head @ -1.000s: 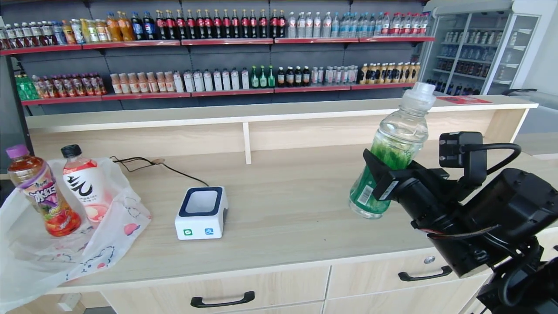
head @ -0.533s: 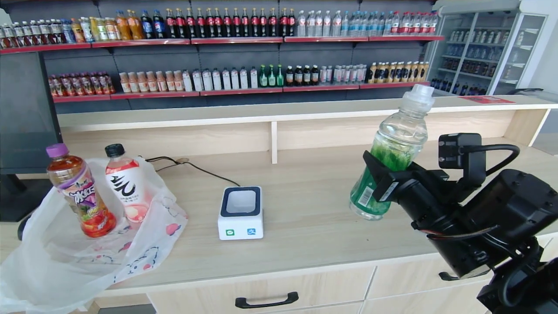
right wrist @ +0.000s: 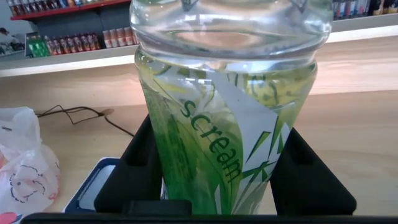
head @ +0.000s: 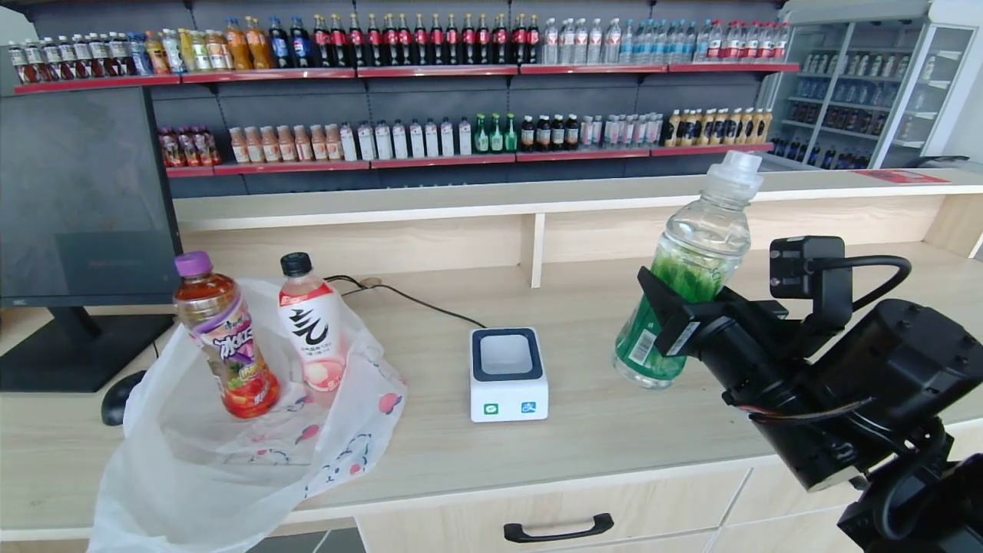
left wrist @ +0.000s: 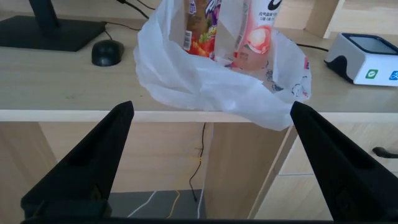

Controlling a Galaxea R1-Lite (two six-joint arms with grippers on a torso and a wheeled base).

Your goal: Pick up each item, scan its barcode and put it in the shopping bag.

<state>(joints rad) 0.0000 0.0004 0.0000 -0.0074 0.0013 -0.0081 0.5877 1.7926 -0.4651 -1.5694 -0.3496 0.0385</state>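
My right gripper (head: 682,316) is shut on a clear bottle with a green label (head: 691,276) (right wrist: 227,124), holding it slightly tilted above the counter, to the right of the white scanner (head: 508,374) (right wrist: 93,180). The barcode on the bottle faces the scanner side. A white shopping bag (head: 230,453) (left wrist: 205,81) lies open at the left. A purple-capped tea bottle (head: 226,338) and a black-capped pink bottle (head: 313,330) stand in it. My left gripper (left wrist: 211,109) is open, low in front of the counter edge, below the bag.
A dark monitor (head: 77,207) and a mouse (head: 119,395) (left wrist: 107,53) stand left of the bag. A cable (head: 415,299) runs behind the scanner. A raised ledge (head: 461,200) borders the counter's back. Drawers with black handles (head: 558,528) are below. Drink shelves line the wall.
The camera has shifted left, so the bag, scanner and monitor sit further right in the picture. The held bottle now hangs closer to the scanner. The right gripper's hold is unchanged.
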